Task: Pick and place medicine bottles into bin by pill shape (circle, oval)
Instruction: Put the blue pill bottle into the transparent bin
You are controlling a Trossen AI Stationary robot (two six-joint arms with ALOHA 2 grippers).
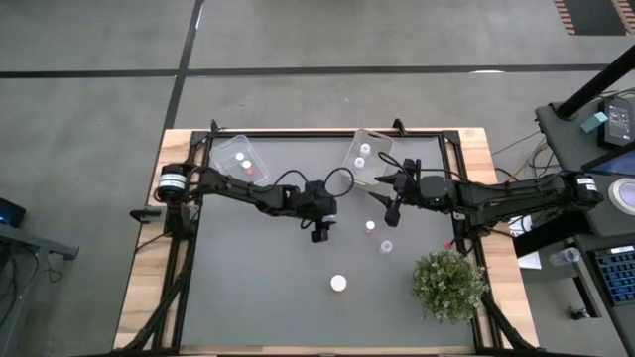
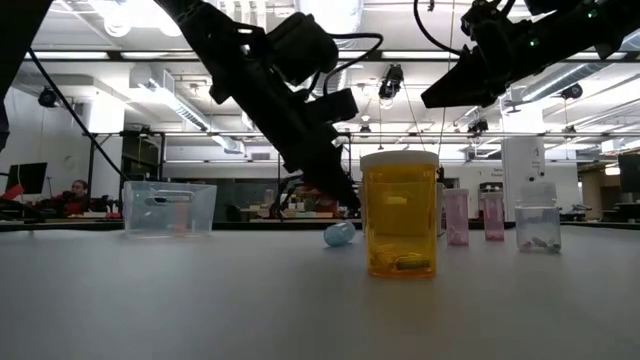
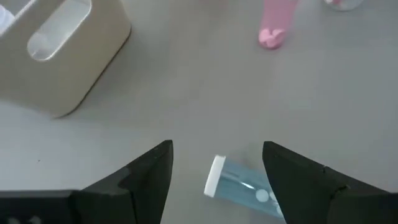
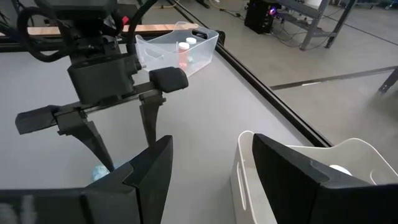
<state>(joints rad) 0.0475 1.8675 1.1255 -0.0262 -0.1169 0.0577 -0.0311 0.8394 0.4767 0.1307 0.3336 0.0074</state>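
A light-blue bottle with a white cap (image 3: 239,185) lies on its side on the table; it also shows in the low view (image 2: 339,235). My left gripper (image 3: 217,149) is open just above it at mid-table (image 1: 319,234), one finger on either side. My right gripper (image 4: 205,140) is open and empty, raised by the near end of the white bin (image 4: 298,174) at the back (image 1: 385,198). An amber bottle (image 2: 400,215) stands upright nearest the front (image 1: 338,284). Two small bottles (image 1: 370,226) (image 1: 386,245) stand right of centre.
A clear bin (image 1: 241,157) at the back left holds a few bottles, one red (image 4: 180,46). The second bin (image 1: 367,154) at the back centre holds white-capped bottles. A bushy green plant (image 1: 448,283) stands at the front right. A pink bottle (image 3: 273,25) stands beyond the left gripper.
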